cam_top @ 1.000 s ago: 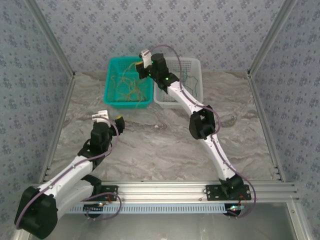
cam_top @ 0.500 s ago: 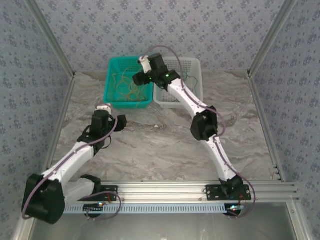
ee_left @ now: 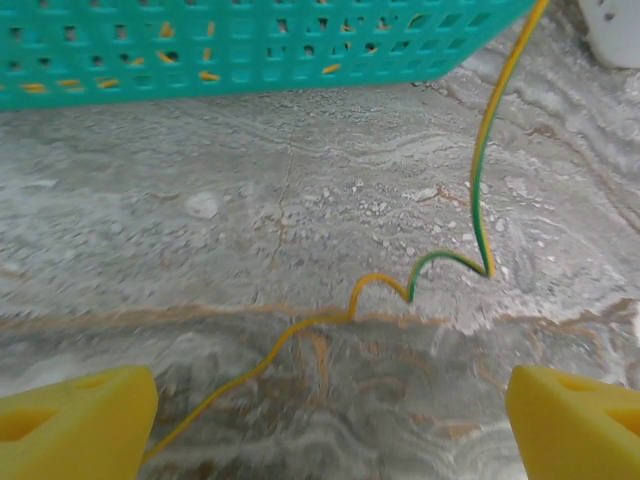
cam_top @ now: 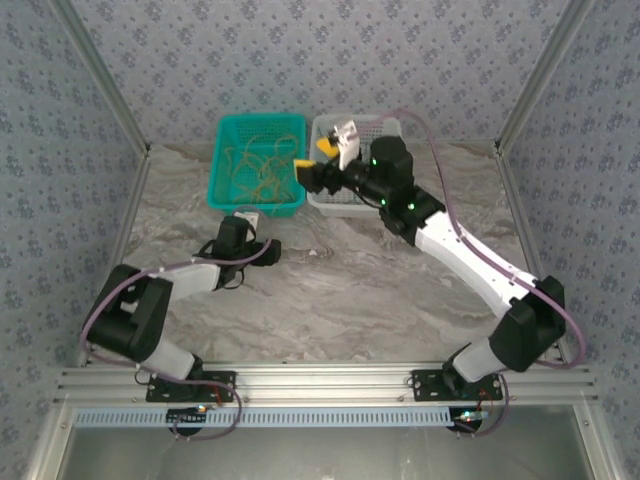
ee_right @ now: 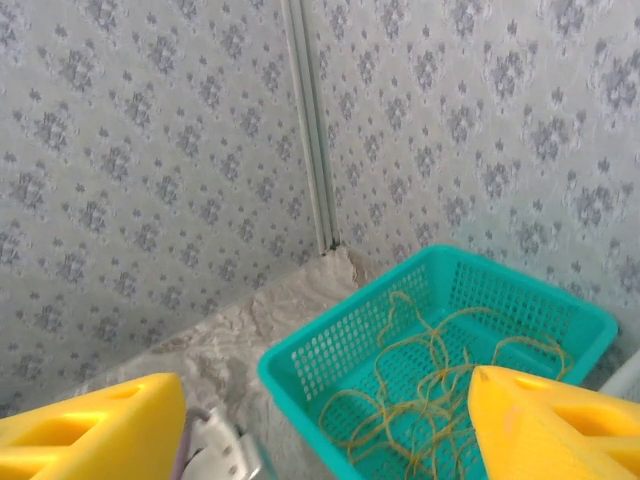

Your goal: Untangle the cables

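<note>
Two yellow pads (ee_left: 75,420) of the left gripper (ee_left: 330,425) stand wide apart at the lower corners of the left wrist view, with nothing clamped between them. One thin yellow-and-green cable (ee_left: 478,170) lies on the marble-patterned table (ee_left: 230,200) in the gap. It comes out from just beside the left pad, runs up across the stone, makes two small humps, then rises steeply toward the upper right, past the near corner of the teal basket (ee_left: 250,45). The basket's mesh wall crosses the top of that view, and bits of yellow-tan show through its holes. From above, the left gripper (cam_top: 266,252) sits low over the table just in front of the teal basket (cam_top: 216,170), its arm folded back toward its base.

The right gripper (cam_top: 312,160) is held up in the air over the seam between the teal basket and the white basket (cam_top: 395,127), pointing left. Its jaws are parted too and carry nothing: in the right wrist view its two yellow pads (ee_right: 90,430) sit at opposite lower corners with no cable between them. Beyond them that camera looks down into the teal basket (ee_right: 300,365), where the yellow-tan cables (ee_right: 430,380) lie in a loose heap of overlapping loops on the floor. The overhead view shows these cables (cam_top: 255,165) spread across the basket. The patterned wall (ee_right: 150,150) rises behind.
</note>
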